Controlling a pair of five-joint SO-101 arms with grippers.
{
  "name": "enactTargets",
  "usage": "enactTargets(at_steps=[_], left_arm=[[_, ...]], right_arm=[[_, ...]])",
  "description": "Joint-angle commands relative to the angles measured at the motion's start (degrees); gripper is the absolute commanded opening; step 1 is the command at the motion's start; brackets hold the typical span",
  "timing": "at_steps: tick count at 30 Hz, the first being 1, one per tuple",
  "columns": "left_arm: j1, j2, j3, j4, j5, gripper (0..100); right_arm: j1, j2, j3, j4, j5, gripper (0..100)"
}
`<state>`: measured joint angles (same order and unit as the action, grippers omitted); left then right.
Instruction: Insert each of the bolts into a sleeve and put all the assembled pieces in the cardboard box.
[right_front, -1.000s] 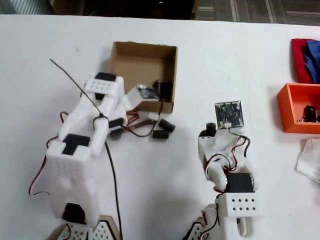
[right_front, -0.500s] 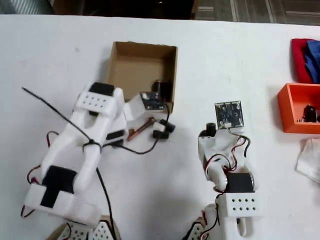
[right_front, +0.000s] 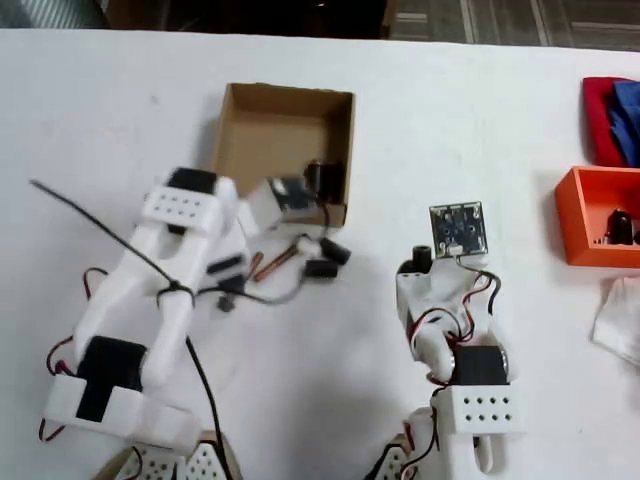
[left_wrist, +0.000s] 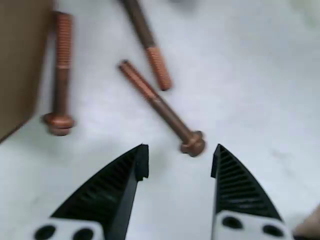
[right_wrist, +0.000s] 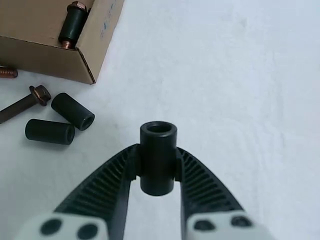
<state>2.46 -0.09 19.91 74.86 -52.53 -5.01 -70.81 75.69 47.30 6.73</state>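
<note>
Bolt-pickup step rn imo: left gripper (left_wrist: 180, 152), jaws spread wide, hangs over a copper flanged bolt (left_wrist: 160, 106) lying on the table just beside the brown cardboard box (right_front: 288, 92), while the right gripper (right_wrist: 157, 152) is clamped on an upright black cylindrical sleeve (right_wrist: 158, 132). Next it prob needs to drop, close on the shank, then line it up w/ the sleeve's bore. Surface is a plain white table (right_front: 450, 120), w/ an orange plastic bin (right_front: 575, 215) and a red-and-blue cloth (right_front: 610, 110) at one edge.

bolts (left_wrist: 159, 105): coppery metal | sleeve (right_wrist: 158, 156): matt black, possibly plastic | box (right_wrist: 45, 55): matt cardboard | table (right_wrist: 225, 75): smooth
</note>
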Motion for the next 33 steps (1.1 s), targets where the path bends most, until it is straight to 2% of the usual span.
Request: enactTargets(at_steps=[1, 5, 9, 13, 33], left_arm=[[-3.08, -2.02, -2.07, -7.38, 2.11, 23], [-3.43, 3.08, -1.63, -8.18, -2.02, 23], [-5.19, 8.09, -4.44, -11.52, -2.29, 23], [-6.95, 10.81, -9.54, -11.6, -2.29, 23], [-7.38, 13.27, -12.88, -12.75, -2.73, 23]], right_arm=[[0.22, -1.63, -0.35, -1.45, -0.62, 2.3], [0.22, -1.63, -0.35, -1.45, -0.62, 2.3], [0.22, -1.63, -0.35, -1.45, -0.62, 2.3], [0.22, -1.63, -0.35, -1.45, -0.62, 2.3], [0.13, -1.63, -0.35, -1.45, -0.62, 2.3]])
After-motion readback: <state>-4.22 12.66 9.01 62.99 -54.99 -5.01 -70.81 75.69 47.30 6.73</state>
